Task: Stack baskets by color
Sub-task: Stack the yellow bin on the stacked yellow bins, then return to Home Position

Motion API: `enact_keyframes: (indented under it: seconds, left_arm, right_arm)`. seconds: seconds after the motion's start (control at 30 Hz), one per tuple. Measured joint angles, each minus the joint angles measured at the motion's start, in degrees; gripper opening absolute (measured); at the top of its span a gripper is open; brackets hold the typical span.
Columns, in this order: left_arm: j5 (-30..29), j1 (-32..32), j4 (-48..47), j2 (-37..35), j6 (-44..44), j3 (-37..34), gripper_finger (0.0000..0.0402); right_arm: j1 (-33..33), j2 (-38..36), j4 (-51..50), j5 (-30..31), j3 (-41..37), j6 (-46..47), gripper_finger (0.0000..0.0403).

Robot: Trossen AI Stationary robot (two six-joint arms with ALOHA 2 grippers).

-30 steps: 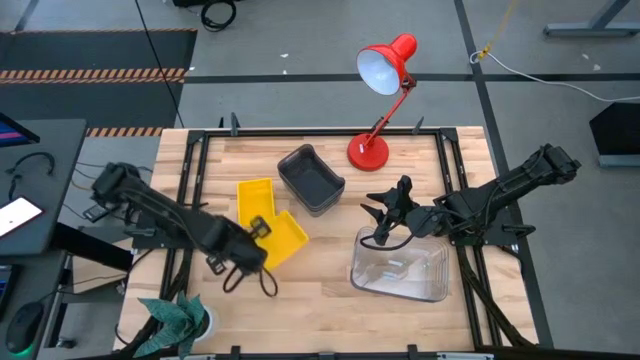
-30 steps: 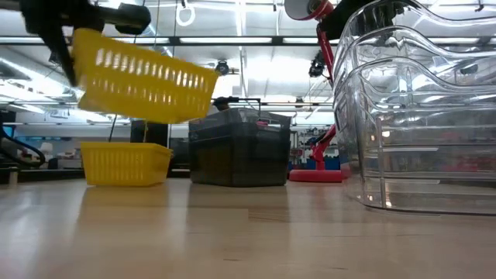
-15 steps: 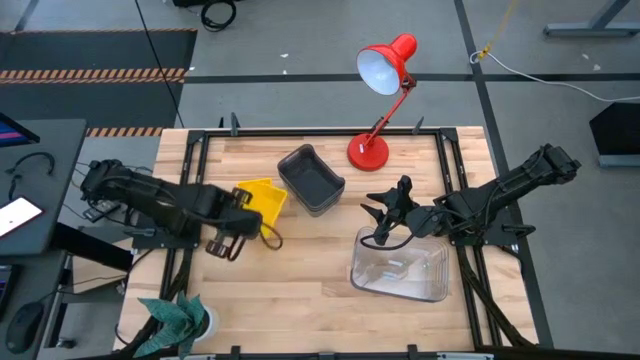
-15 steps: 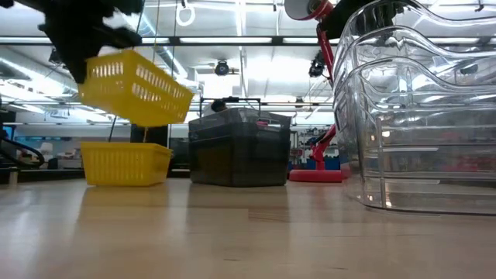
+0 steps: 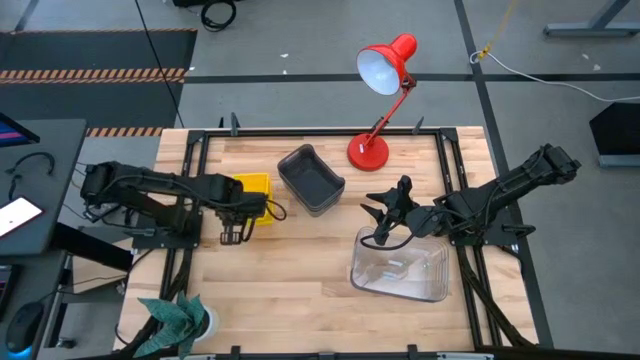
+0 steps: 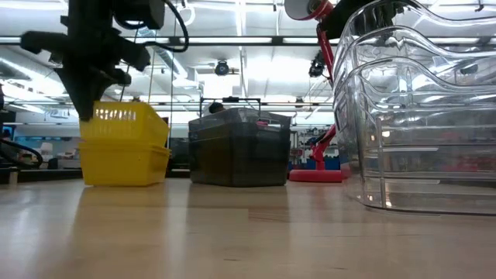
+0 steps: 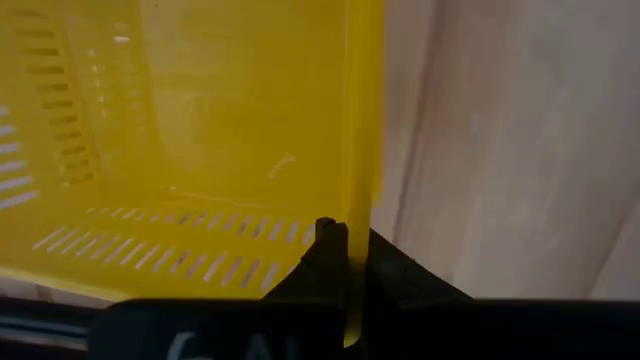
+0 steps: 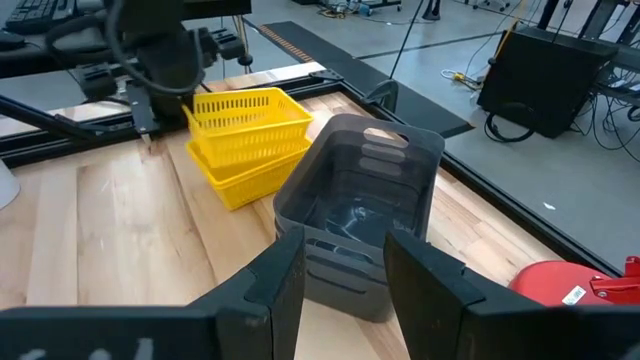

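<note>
The left claw (image 5: pixel 243 207), pinching the rim of the upper yellow basket (image 8: pixel 248 116), has it nested in the lower yellow basket (image 8: pixel 238 163) at the desk's (image 5: pixel 300 290) nine o'clock, while the grey stack (image 5: pixel 311 179) and clear stack (image 5: pixel 400 272) look done, and the right claw (image 5: pixel 383 228) waits spread; only letting go remains.

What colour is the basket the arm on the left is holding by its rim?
Bright yellow: the slotted plastic basket shows best in the right wrist view.

Left gripper (image 7: pixel 348 262) clamped; right gripper (image 8: pixel 345 262) spread.
</note>
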Motion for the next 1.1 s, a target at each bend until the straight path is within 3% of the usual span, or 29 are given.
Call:
enact_keyframes:
  seconds: [0.4, 0.67, 0.8, 0.93, 1.1]
  left_arm:
    - [-0.63, 2.17, 2.22, 0.54, -2.36, -0.35, 0.0024]
    - [-0.65, 1.49, 6.18, 0.50, -2.73, -0.35, 0.0158]
    - [-0.65, 1.49, 7.20, 0.50, -2.73, -0.35, 0.0201]
    - [-0.65, 1.49, 9.72, 0.31, -1.60, -0.33, 0.0210]
    - [-0.63, 1.65, 16.30, -2.81, 3.18, -0.33, 0.0181]
  right_arm:
    - [-0.02, 0.00, 0.07, 0.00, 0.00, 0.07, 0.0143]
    - [-0.02, 0.00, 0.07, 0.01, 0.01, -0.09, 0.0143]
    - [-0.02, 0.00, 0.04, 0.00, 0.00, -0.09, 0.0143]
    - [0.21, 0.00, -0.48, 0.01, 0.01, -0.16, 0.0143]
    - [0.52, 0.00, -3.70, -0.04, 0.00, 0.37, 0.0142]
